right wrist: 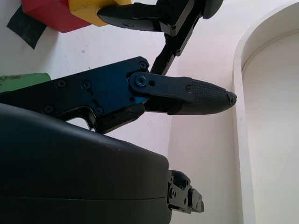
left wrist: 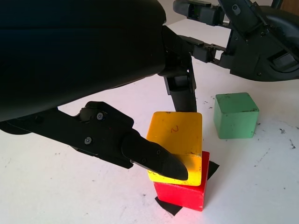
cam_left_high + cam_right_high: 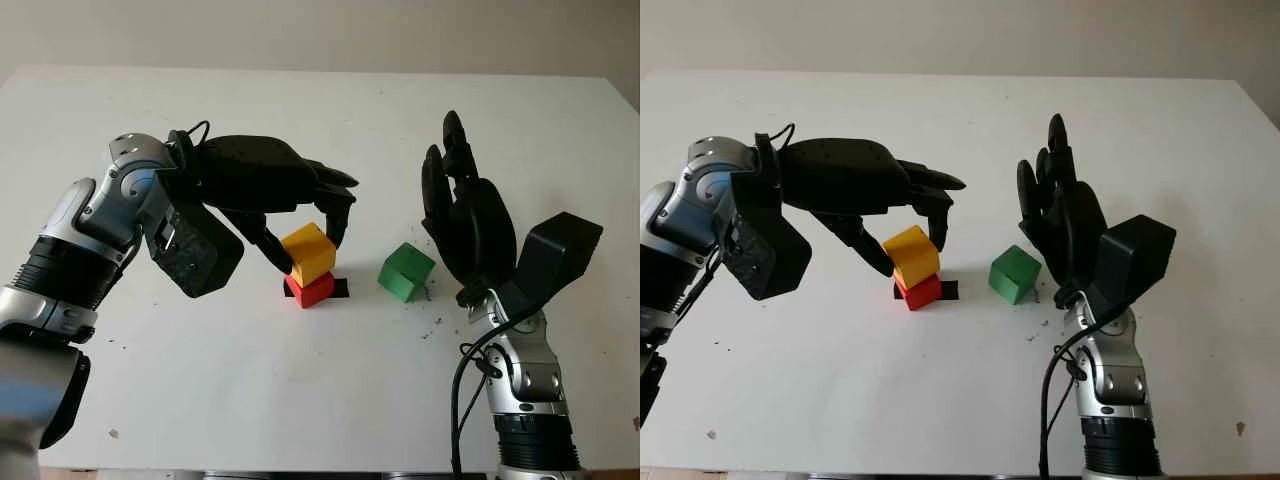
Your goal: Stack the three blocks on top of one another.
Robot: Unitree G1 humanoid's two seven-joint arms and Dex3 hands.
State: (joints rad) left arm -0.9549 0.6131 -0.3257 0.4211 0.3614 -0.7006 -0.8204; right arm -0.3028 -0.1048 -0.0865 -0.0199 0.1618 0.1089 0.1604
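Left wrist view shows the left hand (image 2: 154, 135) pinching the yellow wooden cube (image 2: 176, 147), one finger pressed on its near face and another against its far side, while the cube sits on the red wooden cube (image 2: 184, 193). The yellow cube is skewed and overhangs the red one toward the left, so the pair is not squarely aligned. The red cube rests on a scrap of black tape (image 3: 340, 288) on the white tabletop (image 3: 320, 400). If the fingers let go unevenly, the yellow cube could be dragged sideways and tip off, or the whole pair could slide. The green wooden cube (image 3: 406, 271) stands apart to the right, just beside the open right hand (image 3: 468, 215), which holds nothing. Setting the green cube on a crooked stack would likely topple it.
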